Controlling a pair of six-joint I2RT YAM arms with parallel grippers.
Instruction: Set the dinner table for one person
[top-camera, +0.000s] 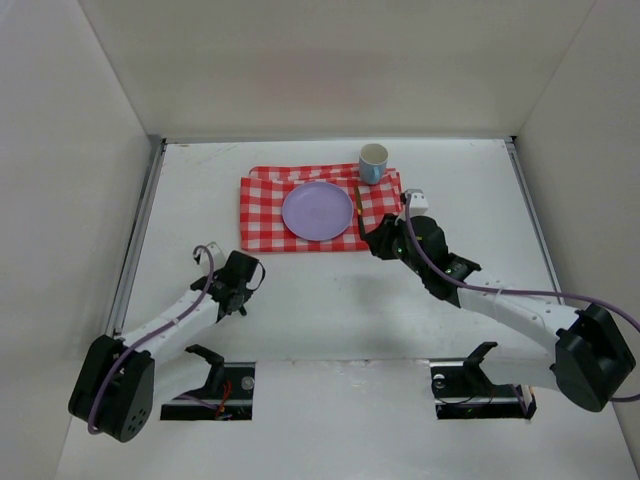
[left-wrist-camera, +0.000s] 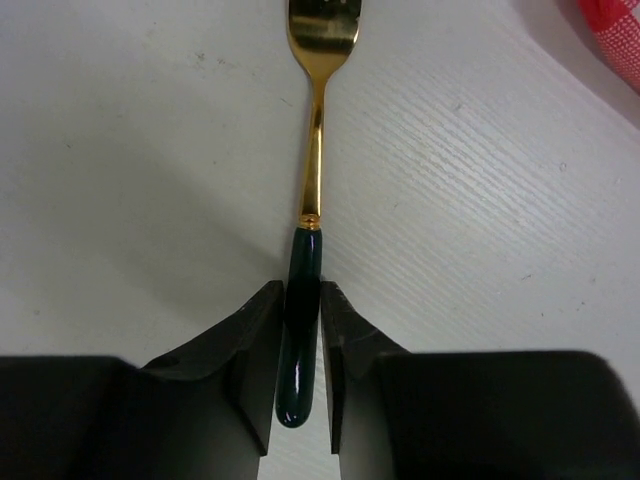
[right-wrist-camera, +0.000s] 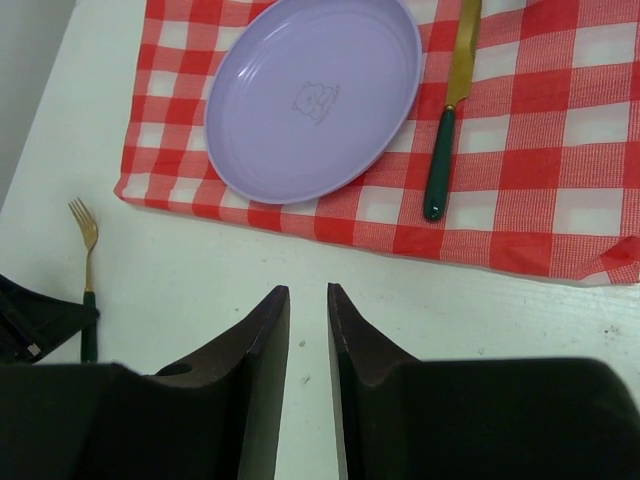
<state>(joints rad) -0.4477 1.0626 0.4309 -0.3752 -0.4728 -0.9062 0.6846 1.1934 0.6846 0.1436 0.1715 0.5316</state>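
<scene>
Jaws of the left gripper (left-wrist-camera: 300, 292) clamp the green handle of the gold fork (left-wrist-camera: 314, 170), low over the dinner table (top-camera: 330, 300), likely bound beside the lilac plate (right-wrist-camera: 315, 95) on the checked cloth (right-wrist-camera: 520, 150); those of the right gripper (right-wrist-camera: 308, 295) stand narrow, empty, near the knife (right-wrist-camera: 441, 160) already laid.

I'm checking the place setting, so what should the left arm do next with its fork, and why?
Probably carry the fork to the checked cloth, just left of the plate. The left pincer is shut on its green handle out on the bare tabletop, while the knife already lies right of the plate.
</scene>
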